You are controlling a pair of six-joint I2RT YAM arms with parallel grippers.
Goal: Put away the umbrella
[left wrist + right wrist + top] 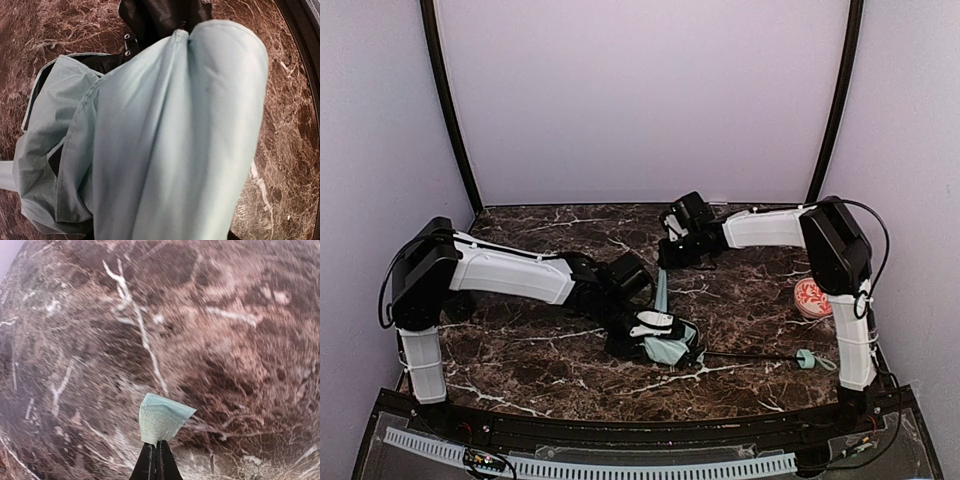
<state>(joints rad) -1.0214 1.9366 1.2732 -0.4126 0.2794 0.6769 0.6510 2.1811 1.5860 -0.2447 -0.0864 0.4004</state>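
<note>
A dark brown marble tabletop (520,350) with white veins lay between lilac walls (640,90). The pale mint-green folding umbrella (672,347) sat bunched near the middle, its thin black shaft running right to a small mint handle (806,358). The left gripper (655,325) held the fabric. Cloth filled its wrist view, and its fingers were part open, stopped on the cloth. The right gripper (156,445) was pinched on a mint strap end (162,421). The right arm partly hid a round orange-red patterned ball (810,297).
</note>
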